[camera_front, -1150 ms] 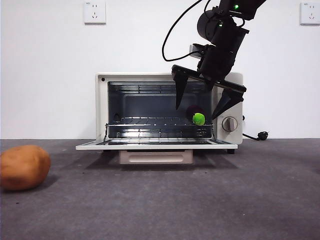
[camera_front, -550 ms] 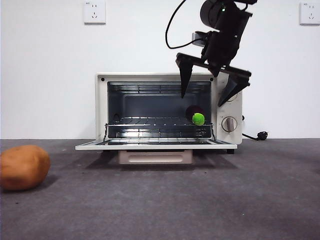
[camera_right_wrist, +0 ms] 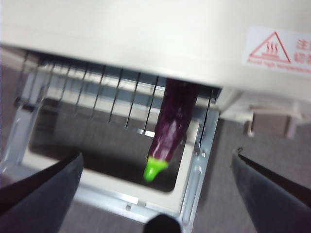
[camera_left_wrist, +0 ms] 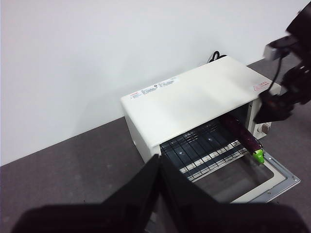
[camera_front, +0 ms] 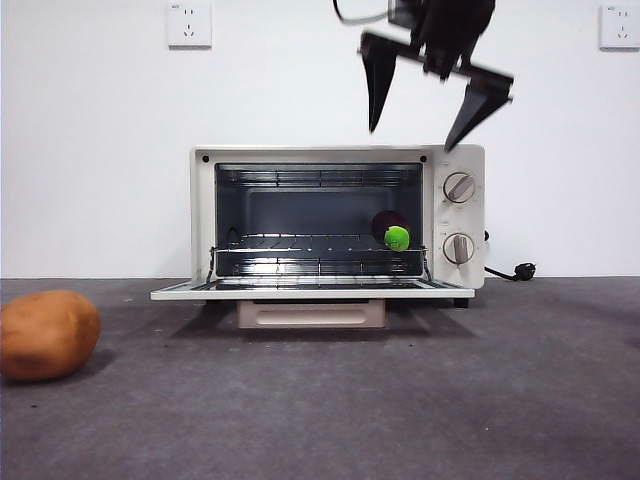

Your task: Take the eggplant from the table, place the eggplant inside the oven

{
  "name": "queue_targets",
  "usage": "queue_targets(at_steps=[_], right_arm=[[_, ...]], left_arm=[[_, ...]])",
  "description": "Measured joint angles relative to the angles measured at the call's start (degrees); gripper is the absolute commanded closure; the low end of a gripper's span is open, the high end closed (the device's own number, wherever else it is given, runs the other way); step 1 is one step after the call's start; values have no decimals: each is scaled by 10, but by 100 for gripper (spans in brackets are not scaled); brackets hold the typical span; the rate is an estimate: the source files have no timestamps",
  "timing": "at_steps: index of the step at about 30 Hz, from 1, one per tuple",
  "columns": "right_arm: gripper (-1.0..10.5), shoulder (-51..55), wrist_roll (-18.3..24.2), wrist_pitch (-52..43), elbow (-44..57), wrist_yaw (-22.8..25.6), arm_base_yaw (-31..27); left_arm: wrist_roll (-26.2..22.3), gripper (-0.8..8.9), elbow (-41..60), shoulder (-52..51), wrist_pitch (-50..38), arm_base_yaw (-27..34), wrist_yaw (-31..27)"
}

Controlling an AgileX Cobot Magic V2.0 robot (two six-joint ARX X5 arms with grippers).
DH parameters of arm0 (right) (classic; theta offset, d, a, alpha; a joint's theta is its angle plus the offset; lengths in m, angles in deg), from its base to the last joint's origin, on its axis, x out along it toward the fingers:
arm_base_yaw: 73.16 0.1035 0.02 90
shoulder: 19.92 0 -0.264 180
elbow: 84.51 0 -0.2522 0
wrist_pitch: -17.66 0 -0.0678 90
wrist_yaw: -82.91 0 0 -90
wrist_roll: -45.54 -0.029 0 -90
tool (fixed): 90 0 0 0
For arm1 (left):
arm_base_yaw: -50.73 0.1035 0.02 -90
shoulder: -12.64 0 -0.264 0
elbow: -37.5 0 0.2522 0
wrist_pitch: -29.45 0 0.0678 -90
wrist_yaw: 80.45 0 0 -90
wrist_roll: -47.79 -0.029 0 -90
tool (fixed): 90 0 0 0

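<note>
- The eggplant (camera_front: 393, 231) is a long, slim, dark purple toy with a glossy skin and a bright lime-green stem cap. In the right wrist view it (camera_right_wrist: 172, 121) looks slightly blurred.
- It lies on the wire rack (camera_front: 300, 243) inside the oven (camera_front: 205, 215), at the end of the rack nearest the two round knobs (camera_front: 459, 187). Its green cap points out toward the open door (camera_front: 310, 291), and its purple body runs back into the cavity.
- The oven is small and cream-white, and its door is folded down flat. It stands on the dark grey table (camera_front: 400, 400).
- The right gripper (camera_front: 437, 85) hangs in the air above the oven's top, over the knob side, with its two black jaws spread wide and nothing between them.
- The eggplant sits well below that gripper, apart from it, inside the oven.
- The left gripper (camera_left_wrist: 159, 167) is well away from the oven, on its other side, with its jaws pressed together and empty.
- A rounded orange-brown potato (camera_front: 48, 333) rests on the table, far from the oven.
</note>
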Motion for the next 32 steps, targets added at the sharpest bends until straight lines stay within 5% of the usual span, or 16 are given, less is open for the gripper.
queue_targets(at_steps=[3, 8, 18, 32], right_arm=[[432, 0, 7, 58, -55, -1, 5], [435, 17, 2, 58, -117, -47, 11], [442, 113, -7, 58, -247, -56, 18], [443, 287, -7, 58, -266, -60, 18]], left_arm=[[0, 819, 0, 1, 0, 0, 0], [0, 819, 0, 2, -1, 0, 0], [0, 819, 0, 4, -1, 0, 0], [0, 819, 0, 4, -1, 0, 0]])
